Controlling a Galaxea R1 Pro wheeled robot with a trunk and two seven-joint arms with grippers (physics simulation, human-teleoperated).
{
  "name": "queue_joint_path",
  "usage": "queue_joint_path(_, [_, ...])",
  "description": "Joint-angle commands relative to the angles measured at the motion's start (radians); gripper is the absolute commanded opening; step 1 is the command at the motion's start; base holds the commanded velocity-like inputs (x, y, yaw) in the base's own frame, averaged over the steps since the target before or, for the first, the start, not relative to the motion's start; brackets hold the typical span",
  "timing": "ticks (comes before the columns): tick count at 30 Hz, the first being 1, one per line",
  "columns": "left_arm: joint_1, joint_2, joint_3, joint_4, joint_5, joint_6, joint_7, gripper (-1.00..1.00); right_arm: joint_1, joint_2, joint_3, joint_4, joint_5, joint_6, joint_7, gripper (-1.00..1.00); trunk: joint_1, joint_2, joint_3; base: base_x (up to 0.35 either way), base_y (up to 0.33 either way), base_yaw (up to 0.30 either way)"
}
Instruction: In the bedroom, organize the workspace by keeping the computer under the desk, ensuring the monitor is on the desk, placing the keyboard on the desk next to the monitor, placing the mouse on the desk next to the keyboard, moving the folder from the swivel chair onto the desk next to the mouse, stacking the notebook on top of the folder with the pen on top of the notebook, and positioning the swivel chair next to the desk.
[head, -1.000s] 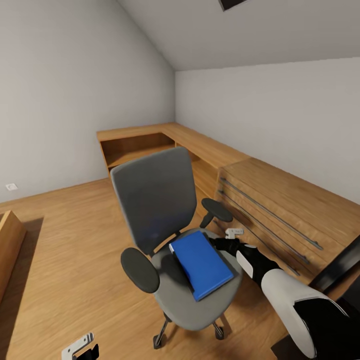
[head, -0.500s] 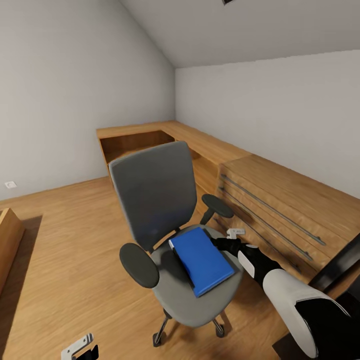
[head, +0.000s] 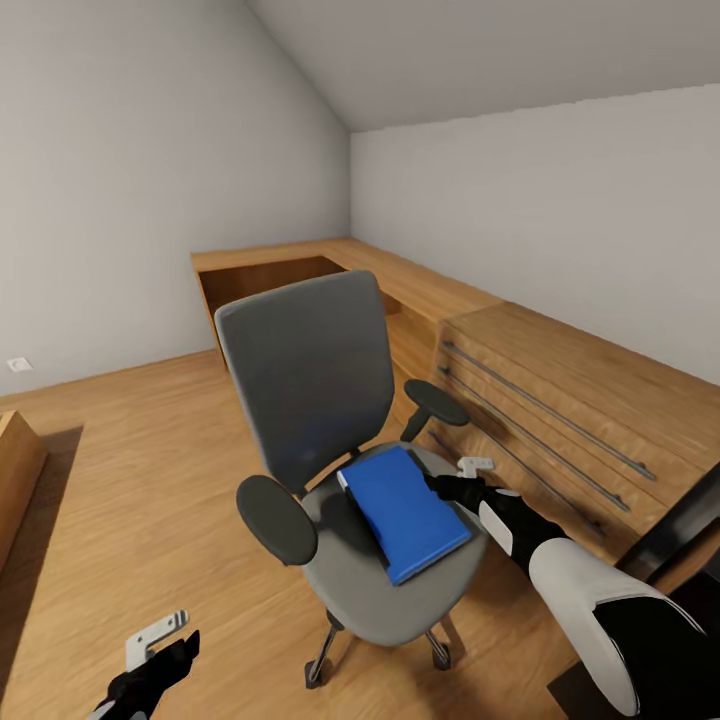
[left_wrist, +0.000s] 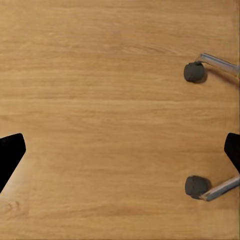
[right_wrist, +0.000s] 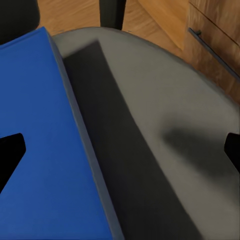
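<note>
The swivel chair (head: 305, 375) stands in the middle of the head view, grey back upright and black armrests out to the sides. The bright blue folder (head: 405, 510) lies flat on its grey seat (right_wrist: 165, 95). My right gripper (head: 440, 487) hovers low at the folder's right edge. In the right wrist view the right gripper (right_wrist: 120, 150) is open, with the folder (right_wrist: 40, 150) and bare seat between its fingertips. My left gripper (head: 165, 660) hangs low at the lower left; seen from its wrist, the left gripper (left_wrist: 120, 150) is open above the floor, with two chair casters (left_wrist: 194, 71) nearby.
A light wooden chest of drawers (head: 560, 400) with long bar handles stands just right of the chair. A low wooden corner shelf unit (head: 290, 275) runs along the back walls. A black slanted edge (head: 690, 520) shows at the right. Wooden floor (head: 130, 480) lies open to the left.
The view has tilted slightly. My left gripper has risen further into view at the lower left. The right gripper stays by the folder's edge, and the folder has not moved on the seat.
</note>
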Motion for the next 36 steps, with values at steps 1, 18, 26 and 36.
queue_joint_path(1, [0.0,0.002,0.009,-0.04,0.011,0.038,0.006,1.0,0.0,-0.001,0.008,-0.002,-0.011,0.005,0.0,1.0,0.004,-0.008,-0.004,0.0,0.0,0.0])
queue_joint_path(18, [0.0,-0.028,0.066,0.004,0.012,0.09,0.001,1.0,0.0,-0.002,0.008,-0.002,-0.015,0.005,0.003,1.0,0.027,-0.05,-0.023,0.0,0.0,0.0])
queue_joint_path(26, [0.0,-0.029,0.066,0.011,0.012,0.063,0.001,1.0,0.0,-0.003,0.008,-0.002,-0.015,0.005,0.016,1.0,0.057,-0.106,-0.048,0.0,0.0,0.0])
queue_joint_path(36, [0.0,-0.029,0.066,0.036,0.011,0.05,0.0,1.0,0.0,-0.008,0.008,-0.002,-0.013,0.007,0.101,1.0,0.057,-0.106,-0.048,0.0,0.0,0.0])
